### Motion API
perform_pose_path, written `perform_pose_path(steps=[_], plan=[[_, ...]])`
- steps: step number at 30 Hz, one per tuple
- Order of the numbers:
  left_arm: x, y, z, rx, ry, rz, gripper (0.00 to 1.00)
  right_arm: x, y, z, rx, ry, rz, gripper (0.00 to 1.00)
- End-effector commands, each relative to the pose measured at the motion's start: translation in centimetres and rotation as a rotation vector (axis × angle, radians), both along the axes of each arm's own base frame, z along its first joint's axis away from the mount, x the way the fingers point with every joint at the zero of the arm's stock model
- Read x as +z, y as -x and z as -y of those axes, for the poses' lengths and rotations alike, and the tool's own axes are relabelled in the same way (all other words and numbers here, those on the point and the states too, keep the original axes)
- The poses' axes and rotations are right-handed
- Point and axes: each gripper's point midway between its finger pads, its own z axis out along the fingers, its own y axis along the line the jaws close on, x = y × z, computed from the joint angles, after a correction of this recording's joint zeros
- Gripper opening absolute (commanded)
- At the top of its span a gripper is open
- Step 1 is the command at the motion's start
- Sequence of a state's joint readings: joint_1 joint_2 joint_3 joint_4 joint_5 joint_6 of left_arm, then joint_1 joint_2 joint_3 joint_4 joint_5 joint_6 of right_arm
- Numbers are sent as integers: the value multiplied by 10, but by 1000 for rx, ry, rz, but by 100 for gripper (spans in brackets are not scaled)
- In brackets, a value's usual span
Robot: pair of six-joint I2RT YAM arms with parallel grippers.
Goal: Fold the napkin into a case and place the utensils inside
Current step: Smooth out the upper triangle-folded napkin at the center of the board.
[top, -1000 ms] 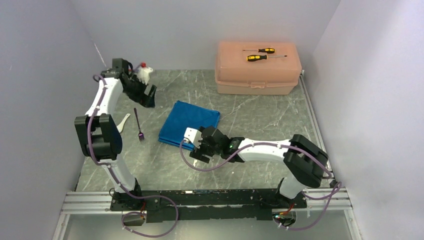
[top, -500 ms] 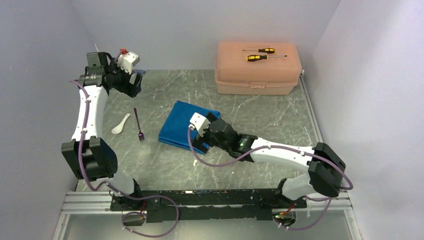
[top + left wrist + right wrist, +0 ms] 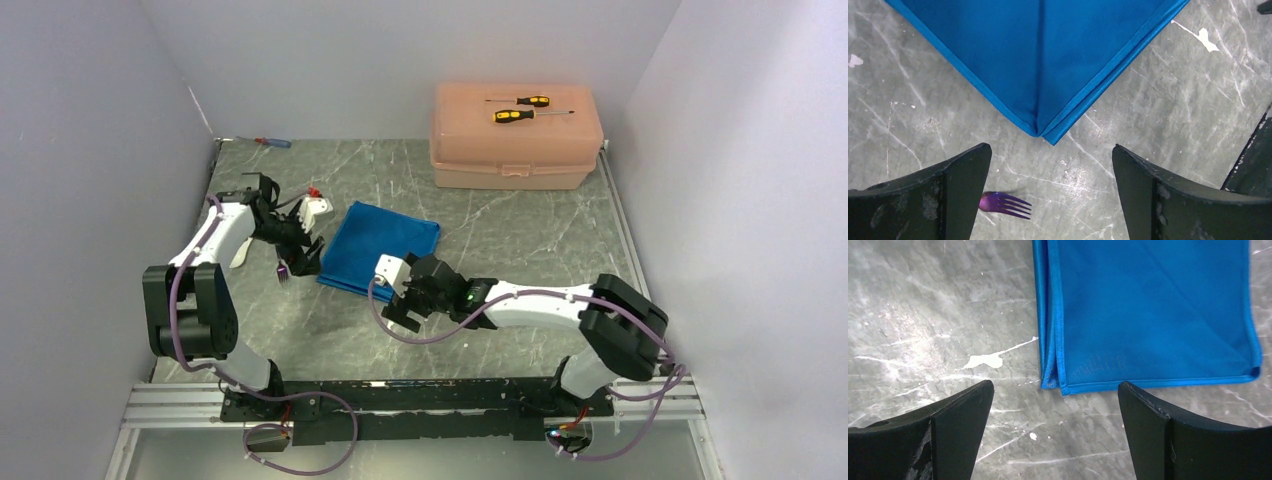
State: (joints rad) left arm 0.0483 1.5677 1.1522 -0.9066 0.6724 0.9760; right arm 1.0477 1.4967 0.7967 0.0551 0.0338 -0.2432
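Blue cloth first: the bright blue soft cloth napkin (image 3: 385,245) lies flat mid-table, folded into a layered rectangle w/ doubled hems showing at its near corners, so the case looks formed or v. nearly so (I can't tell which edge is the open mouth). The left gripper (image 3: 1050,148) hovers over the napkin's near-left corner, fingers wide apart & holding nothing. The small dark purple fork (image 3: 1007,204) lies on the grey marbled table (image 3: 520,250) just beside one finger, apart from the cloth; only its tines show in the left wrist view. The right gripper (image 3: 1055,384) hangs over the near-right corner, fingers likewise spread & empty, not touching the cloth. The small white spoon isn't clearly made out, prob. hidden by the left arm. Well apart at the far right sits the peach plastic box (image 3: 510,165) w/ two yellow-and-black screwdrivers (image 3: 512,116) on its lid; a small blue-and-red screwdriver (image 3: 272,142) lies at the far left edge. Step in hand, as I judge it: end of folding, start of loading. Next move prob. calls for the left gripper to shift over the fork handle, drop & pinch the thin shaft off the hard table, while the right gripper lifts only the top layer to open a pocket. Grabbing all layers would undo the fold.
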Motion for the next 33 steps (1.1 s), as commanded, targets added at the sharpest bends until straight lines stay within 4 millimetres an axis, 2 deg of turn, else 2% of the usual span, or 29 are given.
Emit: perform_pose_path(steps=[1, 6, 12, 16, 19, 24, 28, 33], plan=[[7, 2, 8, -104, 33, 99, 96, -11, -2, -15, 36, -34, -1, 99], [-5, 0, 7, -142, 11, 159, 96, -27, -12, -16, 33, -9, 8, 95], [-12, 15, 8, -275, -9, 209, 96, -38, -23, -12, 25, 14, 27, 89], [-20, 18, 5, -365, -50, 286, 96, -45, -31, -7, 19, 13, 1, 78], [-21, 21, 8, -411, -52, 302, 96, -48, -36, -6, 16, 5, -10, 74], [-19, 26, 17, -437, -39, 334, 96, -51, -33, -3, 32, 3, -5, 76], [-30, 39, 18, -498, -48, 366, 96, -55, -30, -2, 37, 7, -23, 77], [-30, 30, 20, -513, -61, 421, 96, -58, -31, -1, 15, 11, -33, 72]])
